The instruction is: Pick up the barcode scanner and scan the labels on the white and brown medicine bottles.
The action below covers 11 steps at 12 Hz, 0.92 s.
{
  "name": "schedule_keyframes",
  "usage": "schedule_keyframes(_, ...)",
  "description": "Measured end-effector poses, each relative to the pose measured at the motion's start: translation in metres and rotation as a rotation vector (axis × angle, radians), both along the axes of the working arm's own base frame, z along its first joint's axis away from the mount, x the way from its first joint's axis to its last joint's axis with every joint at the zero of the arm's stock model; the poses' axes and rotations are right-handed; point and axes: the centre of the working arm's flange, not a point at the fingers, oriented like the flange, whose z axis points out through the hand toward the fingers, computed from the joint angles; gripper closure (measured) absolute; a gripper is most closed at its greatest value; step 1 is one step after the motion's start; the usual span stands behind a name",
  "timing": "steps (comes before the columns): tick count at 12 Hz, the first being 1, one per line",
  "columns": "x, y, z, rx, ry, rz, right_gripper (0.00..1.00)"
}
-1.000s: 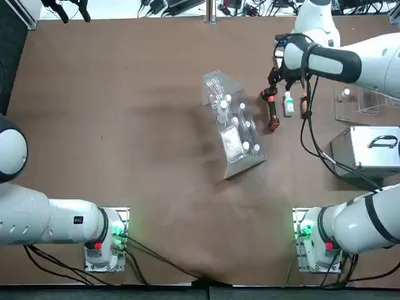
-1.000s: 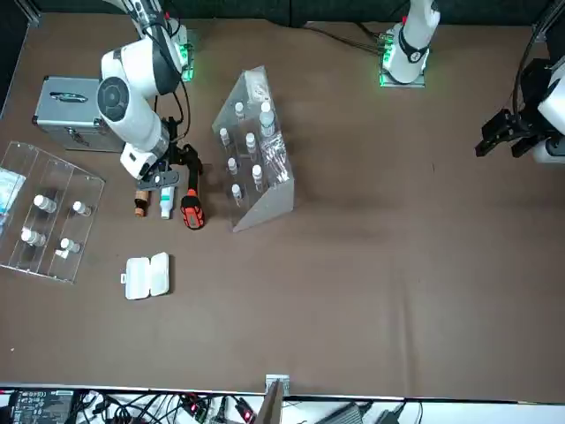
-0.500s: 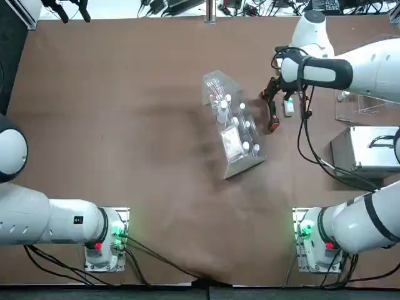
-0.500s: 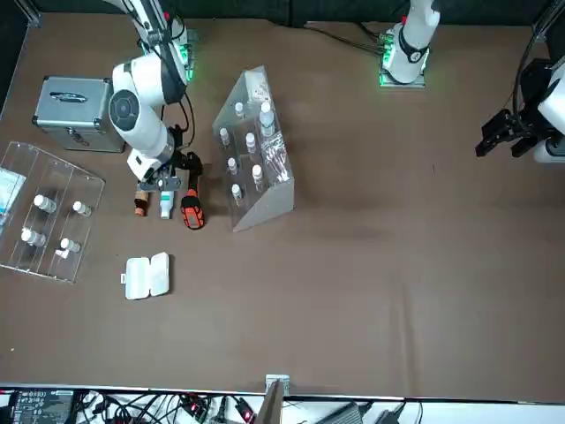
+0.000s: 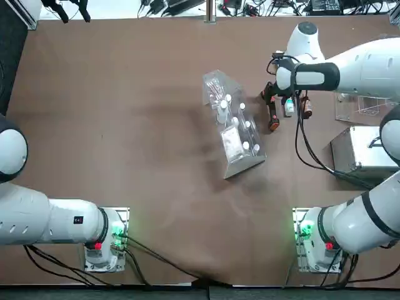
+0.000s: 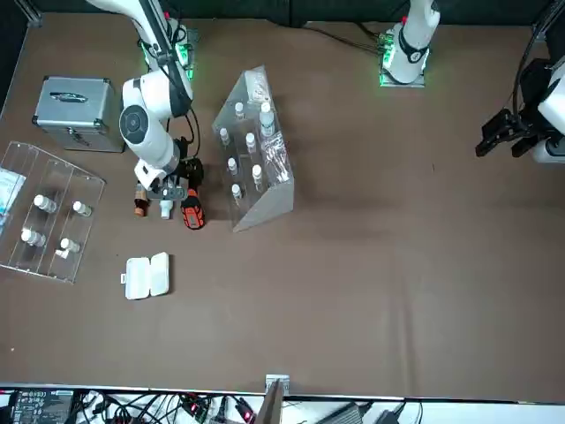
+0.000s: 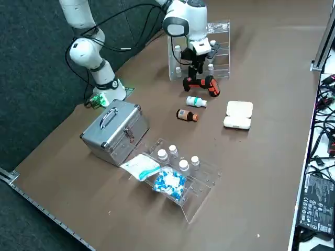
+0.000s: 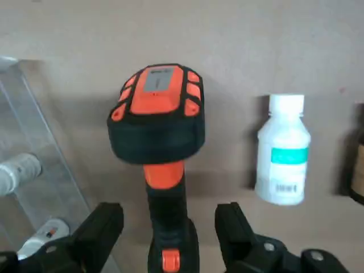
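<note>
One scanner (image 8: 165, 114) lies between the right hand's (image 8: 169, 227) two parted fingers; beside the scanner are two bottles, one white (image 8: 283, 153), one brown (image 7: 187, 115).

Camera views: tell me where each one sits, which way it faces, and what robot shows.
Top view: overhead, looking down on the table; both arms show, the right gripper over the barcode scanner.
Front view: across the table, facing the robot; working right arm at the picture's left.
Right side view: raised at the robot's right, looking diagonally down past the silver case; right arm only.
Right wrist view: on the right arm, looking past the right gripper's open fingers at the scanner's handle.
All four share the scanner and white bottle.
</note>
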Motion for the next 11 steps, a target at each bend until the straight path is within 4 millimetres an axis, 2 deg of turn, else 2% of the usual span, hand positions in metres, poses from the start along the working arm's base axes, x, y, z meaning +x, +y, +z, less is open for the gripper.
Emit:
schedule_keyframes(3,0.002,0.005,-0.025,-0.002,-0.02,-0.001,0.0)
schedule_keyframes(6,0.001,0.007,-0.038,-0.009,-0.013,-0.01,0.01)
schedule_keyframes(7,0.001,0.007,-0.04,-0.01,-0.011,-0.01,0.04)
schedule_keyframes(11,0.002,0.008,-0.039,-0.009,-0.013,-0.013,0.56)
